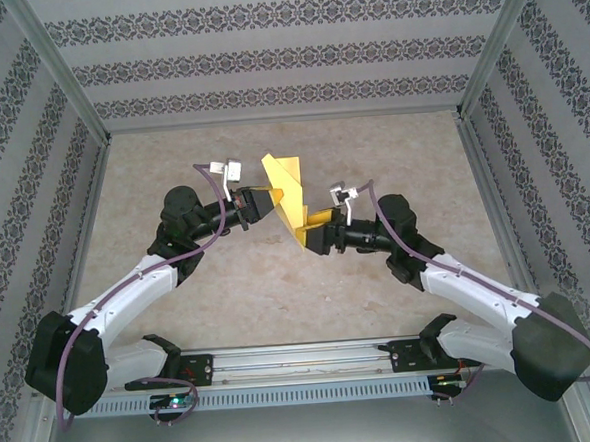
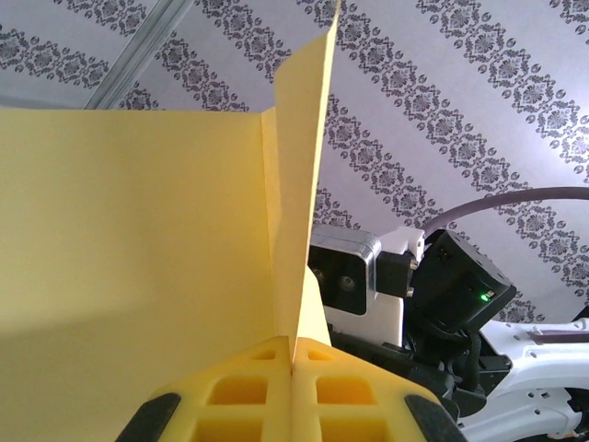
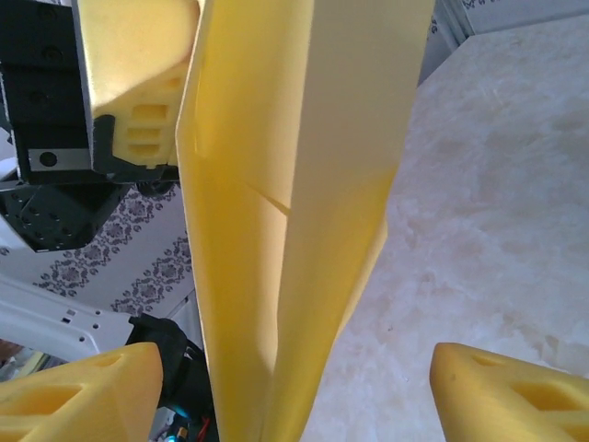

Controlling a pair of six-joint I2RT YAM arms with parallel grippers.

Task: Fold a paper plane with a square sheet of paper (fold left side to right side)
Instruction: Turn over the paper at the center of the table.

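Observation:
The folded yellow paper [image 1: 287, 184] hangs above the table between both arms, creased down its middle and narrowing to a point at its near end. My left gripper [image 1: 265, 201] is shut on its left edge. In the left wrist view the yellow foam fingers [image 2: 248, 391] meet at the gripper [image 2: 294, 357] with the paper [image 2: 138, 258] rising out of them, one flap standing up. My right gripper [image 1: 315, 221] is open around the paper's lower part. In the right wrist view the paper [image 3: 294, 212] hangs between the spread fingers [image 3: 511, 391] of that gripper [image 3: 294, 391], touching neither.
The beige table [image 1: 171, 158] is bare around the arms. Patterned walls [image 1: 265, 57] and metal frame posts [image 1: 60, 65] enclose it. The right arm's wrist camera [image 2: 348, 279] sits close behind the paper. The left gripper's fingers are shut on the paper.

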